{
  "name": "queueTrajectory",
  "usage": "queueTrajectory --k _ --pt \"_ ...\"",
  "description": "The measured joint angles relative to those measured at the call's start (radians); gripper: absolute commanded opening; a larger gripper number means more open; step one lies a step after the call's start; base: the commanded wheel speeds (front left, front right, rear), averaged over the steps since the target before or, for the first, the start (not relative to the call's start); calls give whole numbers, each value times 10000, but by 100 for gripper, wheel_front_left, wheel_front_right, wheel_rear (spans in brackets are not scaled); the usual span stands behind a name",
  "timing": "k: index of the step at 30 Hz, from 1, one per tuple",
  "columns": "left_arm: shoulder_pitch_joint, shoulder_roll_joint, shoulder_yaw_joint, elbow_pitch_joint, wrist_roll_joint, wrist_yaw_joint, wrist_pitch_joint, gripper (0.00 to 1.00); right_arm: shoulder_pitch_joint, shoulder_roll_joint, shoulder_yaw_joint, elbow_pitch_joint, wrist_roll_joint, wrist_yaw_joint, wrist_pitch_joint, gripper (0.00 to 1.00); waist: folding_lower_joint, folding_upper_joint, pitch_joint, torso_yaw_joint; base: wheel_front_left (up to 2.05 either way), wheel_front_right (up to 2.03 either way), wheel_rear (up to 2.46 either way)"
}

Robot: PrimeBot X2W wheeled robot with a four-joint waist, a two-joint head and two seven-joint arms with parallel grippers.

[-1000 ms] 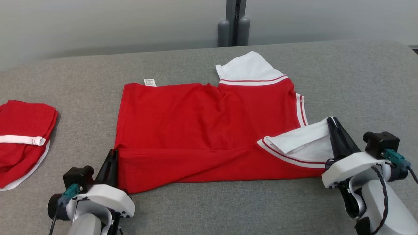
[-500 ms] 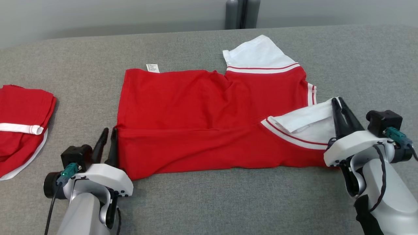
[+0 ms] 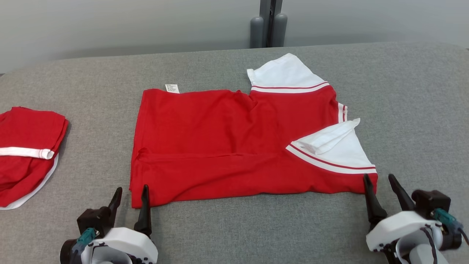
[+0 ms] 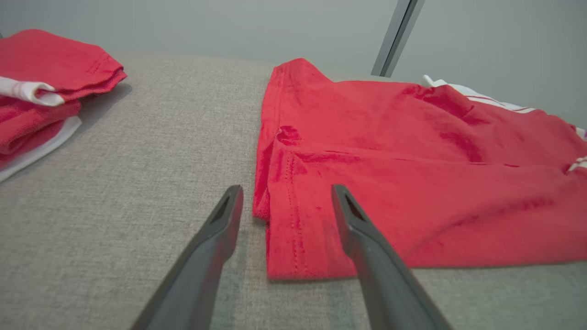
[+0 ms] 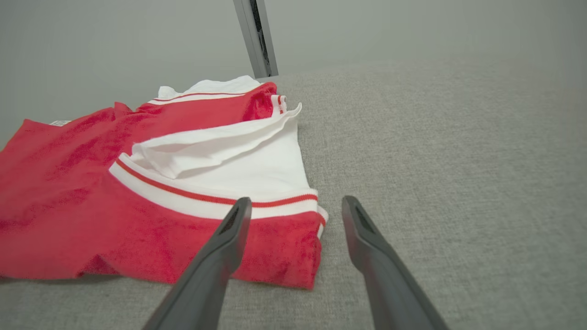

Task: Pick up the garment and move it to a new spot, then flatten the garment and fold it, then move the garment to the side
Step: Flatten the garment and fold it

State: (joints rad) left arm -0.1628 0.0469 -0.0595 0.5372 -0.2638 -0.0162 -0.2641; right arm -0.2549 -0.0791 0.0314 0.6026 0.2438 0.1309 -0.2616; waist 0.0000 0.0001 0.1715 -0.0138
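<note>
Both jaws now spread, pulled back, garment (image 3: 220,146) released

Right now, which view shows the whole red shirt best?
The head view: the red shirt lies whole, from above. The left wrist view gives its hem corner, the right wrist view its white-sleeved end.

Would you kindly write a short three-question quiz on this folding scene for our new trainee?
1. True or false: the left hand is shut on the spread garment.
2. Where does the folded garment lie? A) on the grey surface, to the robot's left; B) under the spread garment; C) in the right hand.
3. Fill in: the spread garment's sleeves are ____.
Key: 1 false, both hands stand open; 2 A; 3 white.
</note>
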Motion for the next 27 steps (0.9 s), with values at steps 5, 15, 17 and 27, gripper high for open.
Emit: queueTrajectory --k 5,15,17,27 --pt "164 10 -196 -23 -113 104 -2 100 462 35 4 125 155 -2 0 100 0 0 3 -75 0 0 0" --pt "-54 10 -244 151 -190 125 0 100 -264 102 380 1118 483 -2 -36 38 0 0 380 30 0 0 0" --pt "-88 13 -184 209 -194 130 -2 100 -416 65 518 1216 529 -2 -42 0 1 0 432 45 0 0 0" --pt "-425 15 44 637 -359 6 -2 100 -649 -163 696 1026 832 2 -35 0 0 0 682 -109 0 0 0"
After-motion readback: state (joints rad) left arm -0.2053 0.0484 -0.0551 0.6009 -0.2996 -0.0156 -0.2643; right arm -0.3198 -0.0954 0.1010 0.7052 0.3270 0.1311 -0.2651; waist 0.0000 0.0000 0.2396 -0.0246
